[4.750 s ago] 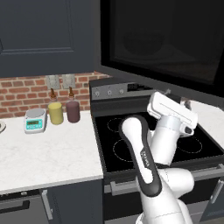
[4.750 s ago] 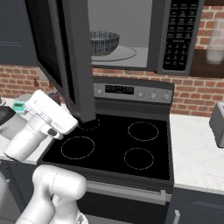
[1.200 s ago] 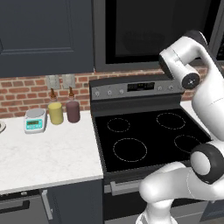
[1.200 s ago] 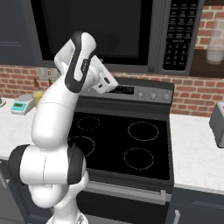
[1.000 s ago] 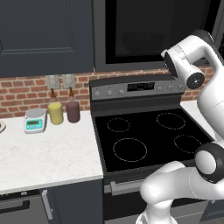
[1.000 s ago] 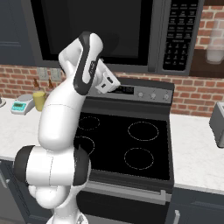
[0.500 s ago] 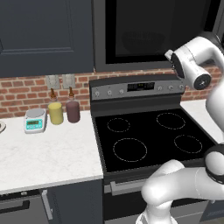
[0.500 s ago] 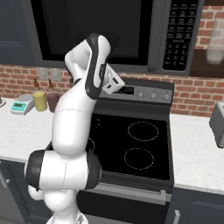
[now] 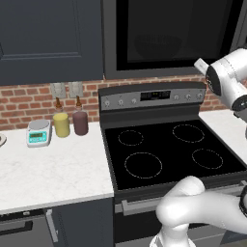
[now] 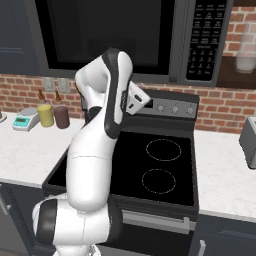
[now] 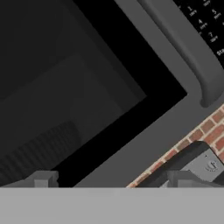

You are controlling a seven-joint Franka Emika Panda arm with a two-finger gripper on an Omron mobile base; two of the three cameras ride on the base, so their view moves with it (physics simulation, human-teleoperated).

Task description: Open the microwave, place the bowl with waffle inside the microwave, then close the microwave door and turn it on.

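Note:
The microwave [image 9: 112,43] hangs above the stove with its door [image 10: 75,35] shut. Through the black glass the bowl [image 9: 157,46] shows faintly inside, and in the hand view its streaked rim [image 11: 41,146] is dim behind the window. The waffle is hidden. My gripper [image 11: 111,179] is open, its two tips [image 11: 41,178] wide apart with nothing between them, close in front of the door's lower right corner. The door handle [image 11: 188,48] and the keypad [image 11: 201,17] lie up and to the right of it. My white hand [image 10: 135,98] sits just below the microwave's front.
Under the microwave is the black stove top [image 9: 169,154] with its knob panel [image 10: 175,107]. A yellow jar [image 9: 61,124], a dark jar [image 9: 80,122] and a small scale [image 9: 37,132] stand on the left counter. A toaster [image 10: 248,140] sits at the right.
The microwave door, open several seconds ago, is now shut. Over the last second my arm has swung right along the microwave's front, with the gripper staying open.

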